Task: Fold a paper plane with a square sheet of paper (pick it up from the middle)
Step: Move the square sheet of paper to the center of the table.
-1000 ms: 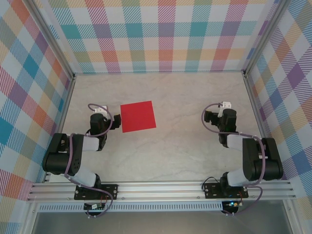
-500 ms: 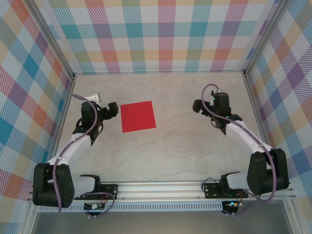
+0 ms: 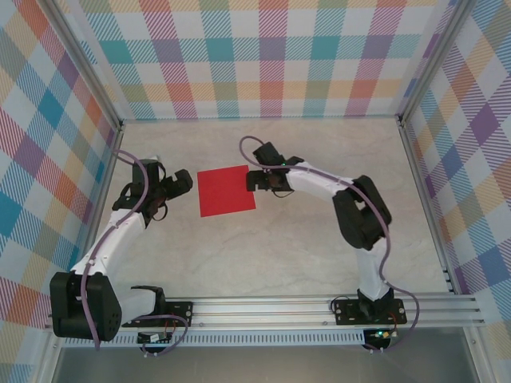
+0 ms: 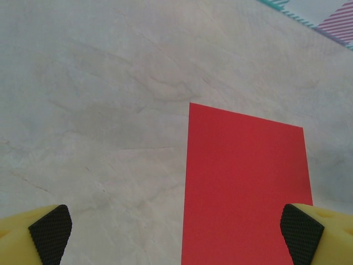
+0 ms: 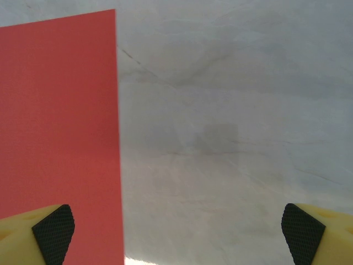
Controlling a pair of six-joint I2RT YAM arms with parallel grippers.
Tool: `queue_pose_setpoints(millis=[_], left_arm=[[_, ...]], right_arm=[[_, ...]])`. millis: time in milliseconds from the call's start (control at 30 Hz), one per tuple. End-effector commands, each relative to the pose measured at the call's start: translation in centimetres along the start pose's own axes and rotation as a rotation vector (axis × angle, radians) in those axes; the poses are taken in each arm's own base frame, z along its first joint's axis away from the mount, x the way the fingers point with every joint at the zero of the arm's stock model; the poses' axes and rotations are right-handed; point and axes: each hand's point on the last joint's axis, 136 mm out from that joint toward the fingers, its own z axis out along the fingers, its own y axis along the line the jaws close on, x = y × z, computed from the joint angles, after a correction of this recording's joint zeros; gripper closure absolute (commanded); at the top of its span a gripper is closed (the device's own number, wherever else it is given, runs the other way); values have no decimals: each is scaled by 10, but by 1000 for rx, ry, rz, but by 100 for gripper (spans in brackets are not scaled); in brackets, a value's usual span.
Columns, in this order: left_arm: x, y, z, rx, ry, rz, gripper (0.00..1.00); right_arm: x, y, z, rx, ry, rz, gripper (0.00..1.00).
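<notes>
Tools spread wide, empty: left tool [image 3: 182, 183] and right tool [image 3: 257, 180] flank the flat square sheet of paper [image 3: 227, 191]; open counter [image 3: 303, 239] borders every edge.

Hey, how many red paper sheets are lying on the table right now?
1. The flat red square sheet of paper lies on the marble-look table, between the open left pincer and open right pincer. Another stacked exactly beneath would be hidden.
</notes>
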Motion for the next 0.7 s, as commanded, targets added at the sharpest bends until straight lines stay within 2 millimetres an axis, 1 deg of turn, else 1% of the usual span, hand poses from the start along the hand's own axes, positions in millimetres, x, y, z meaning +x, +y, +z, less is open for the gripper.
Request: queue_pose_setpoints(millis=[0,133,400,500,667], left_arm=[[5,-1,-6,-5,39,-10,0],[6,0,-4,-10,43,-8,0],[8,2,-2,-24,52,-6,0],[8,5,-1,-41,61,-3,0],[10,9,0,-63,66,0,0]], right_arm=[[3,-6,14,111,56,-6,2],[0,0,29,163,76,-41,1],[12,3,45,256,146,-193,3],[18,-3,47,293,183,-239,3],[29,-26,33,373,229,-340,2]])
